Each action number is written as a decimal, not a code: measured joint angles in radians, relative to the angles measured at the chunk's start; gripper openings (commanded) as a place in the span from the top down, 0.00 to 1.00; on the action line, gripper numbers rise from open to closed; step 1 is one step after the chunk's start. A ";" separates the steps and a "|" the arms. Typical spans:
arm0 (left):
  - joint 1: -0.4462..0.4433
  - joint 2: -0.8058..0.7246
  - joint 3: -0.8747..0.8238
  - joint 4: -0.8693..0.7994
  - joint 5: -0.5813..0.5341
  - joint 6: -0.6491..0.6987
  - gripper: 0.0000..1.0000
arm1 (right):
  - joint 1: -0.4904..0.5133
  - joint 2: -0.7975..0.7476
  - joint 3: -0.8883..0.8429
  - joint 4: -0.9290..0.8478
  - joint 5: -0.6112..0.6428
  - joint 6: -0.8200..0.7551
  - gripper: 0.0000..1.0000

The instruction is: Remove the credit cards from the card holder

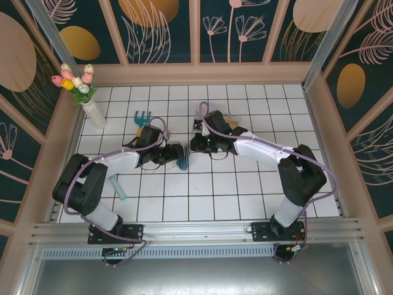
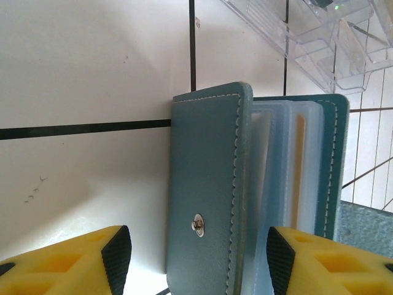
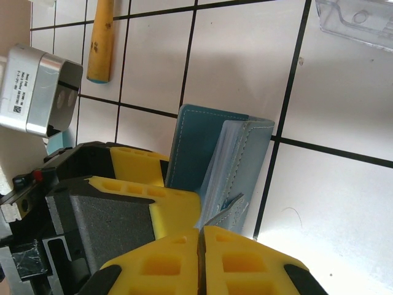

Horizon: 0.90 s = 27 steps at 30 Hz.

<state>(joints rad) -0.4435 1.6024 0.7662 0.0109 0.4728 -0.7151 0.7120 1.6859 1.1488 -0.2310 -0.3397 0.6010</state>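
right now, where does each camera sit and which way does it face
top external: above and behind the bases, looking down on the table; both arms, left tool and right tool at the card holder.
left wrist: on the left wrist, facing the card holder between its open fingers.
right wrist: on the right wrist, facing the table past its shut fingers pinching the holder's flap.
shared: all see the card holder.
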 measured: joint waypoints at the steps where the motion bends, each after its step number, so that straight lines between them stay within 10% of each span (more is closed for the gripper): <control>1: 0.000 0.003 0.002 0.000 0.002 0.002 0.36 | 0.000 0.000 0.000 0.000 0.000 0.000 0.90; 27: -0.002 -0.005 0.022 -0.015 0.016 0.020 0.38 | 0.000 0.002 0.000 0.000 0.001 0.004 0.90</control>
<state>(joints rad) -0.4454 1.5974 0.7879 -0.0044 0.4889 -0.6952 0.7120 1.6878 1.1488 -0.2314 -0.3389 0.6052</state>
